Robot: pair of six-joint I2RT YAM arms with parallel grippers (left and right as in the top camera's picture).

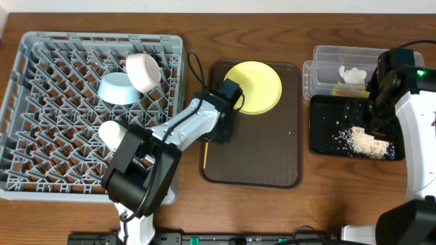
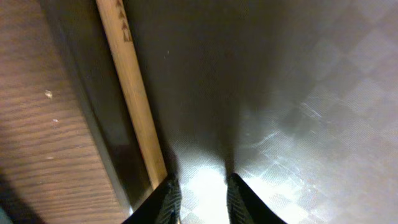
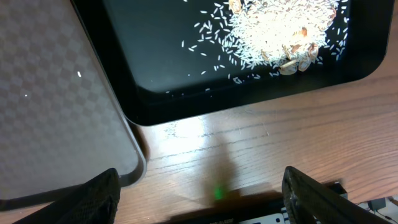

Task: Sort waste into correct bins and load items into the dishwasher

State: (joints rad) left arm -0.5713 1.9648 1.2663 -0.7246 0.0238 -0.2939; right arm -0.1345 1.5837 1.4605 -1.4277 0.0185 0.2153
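A wooden chopstick point(image 2: 134, 93) lies along the left rim of the dark brown tray point(image 1: 272, 163); it also shows in the overhead view point(image 1: 204, 154). My left gripper point(image 2: 200, 199) is low over the tray just right of the chopstick, narrowly open and empty; overhead it sits at the tray's left side point(image 1: 219, 135). The yellow plate point(image 1: 253, 87) lies on the tray's far end. My right gripper point(image 3: 202, 196) is wide open and empty, held high over the black tray point(image 1: 320, 136), which holds rice scraps point(image 3: 280, 28). The clear tub point(image 1: 327, 58) holds the napkin point(image 1: 353, 75) and a wrapper edge point(image 1: 338, 89).
The grey dish rack point(image 1: 41, 156) at the left holds the light blue bowl point(image 1: 119, 88), the white bowl point(image 1: 143, 71) and the small white cup point(image 1: 112, 133). In the right wrist view the brown tray's corner point(image 3: 62, 93) is left of the black tray. A power strip runs along the table's front.
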